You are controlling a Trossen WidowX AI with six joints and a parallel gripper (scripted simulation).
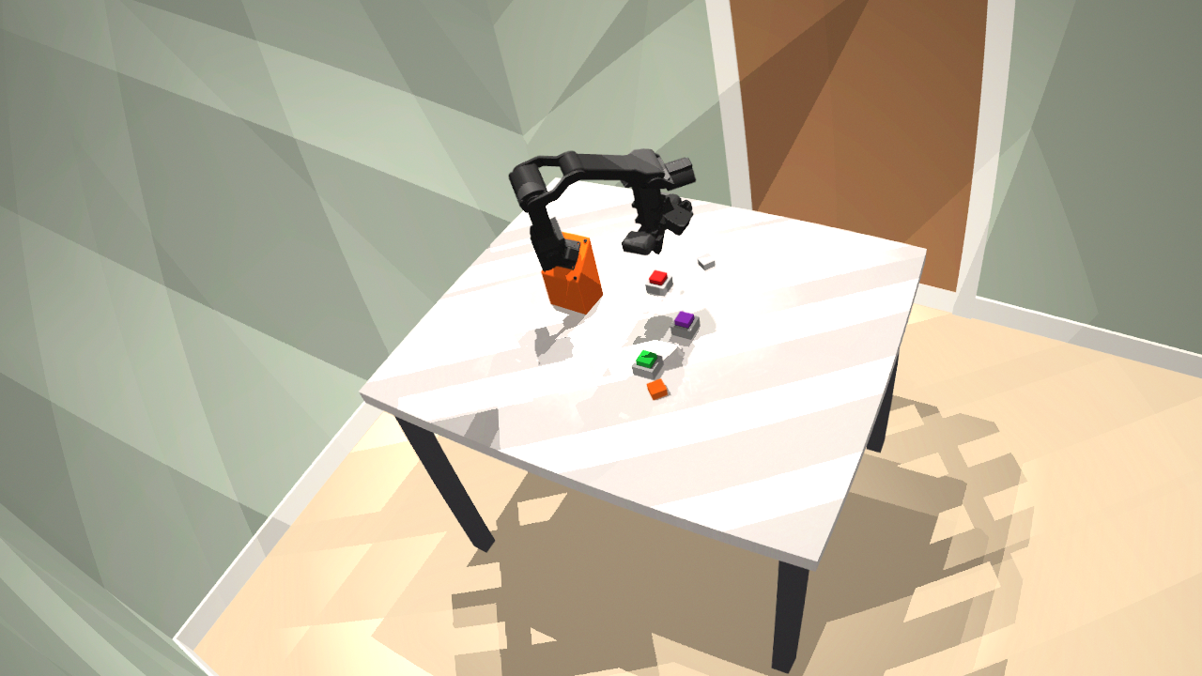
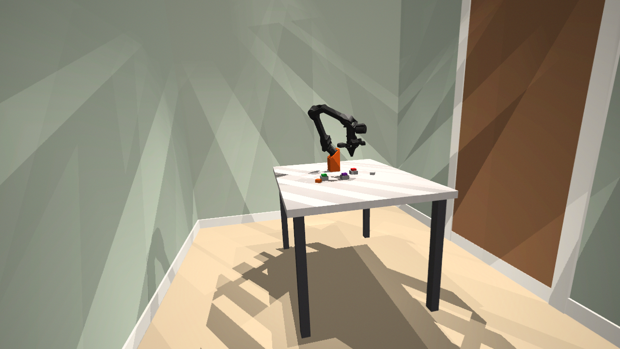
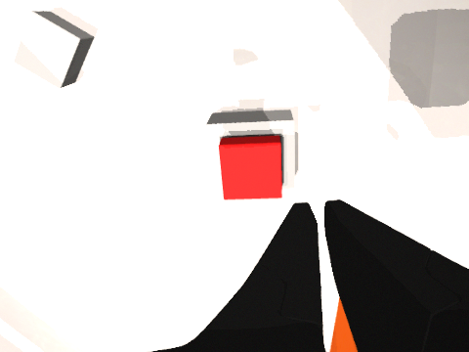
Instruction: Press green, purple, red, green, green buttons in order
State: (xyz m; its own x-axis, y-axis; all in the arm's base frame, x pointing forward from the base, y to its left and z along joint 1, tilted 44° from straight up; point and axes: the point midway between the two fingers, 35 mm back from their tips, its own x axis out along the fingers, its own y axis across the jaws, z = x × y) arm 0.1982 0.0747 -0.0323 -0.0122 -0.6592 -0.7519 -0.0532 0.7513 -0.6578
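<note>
Three buttons on grey bases stand in a row on the white table point(image 1: 756, 437) point(image 2: 390, 191): the red button point(image 1: 657, 277) point(image 2: 353, 169) point(image 3: 250, 170), the purple button point(image 1: 685, 319) point(image 2: 344, 174) and the green button point(image 1: 646, 359) point(image 2: 324, 175). My gripper point(image 1: 640, 245) point(image 2: 351, 153) point(image 3: 316, 217) is shut and empty. It hangs in the air above the red button, well clear of it, with the fingertips pointing down. In the wrist view the red button lies just ahead of the fingertips.
A small orange block point(image 1: 656, 388) point(image 2: 318, 181) lies right next to the green button. A small white block point(image 1: 705, 262) point(image 2: 372, 173) point(image 3: 62, 49) lies beyond the red button. The arm's orange base point(image 1: 571, 277) point(image 2: 333, 161) stands at the table's back left.
</note>
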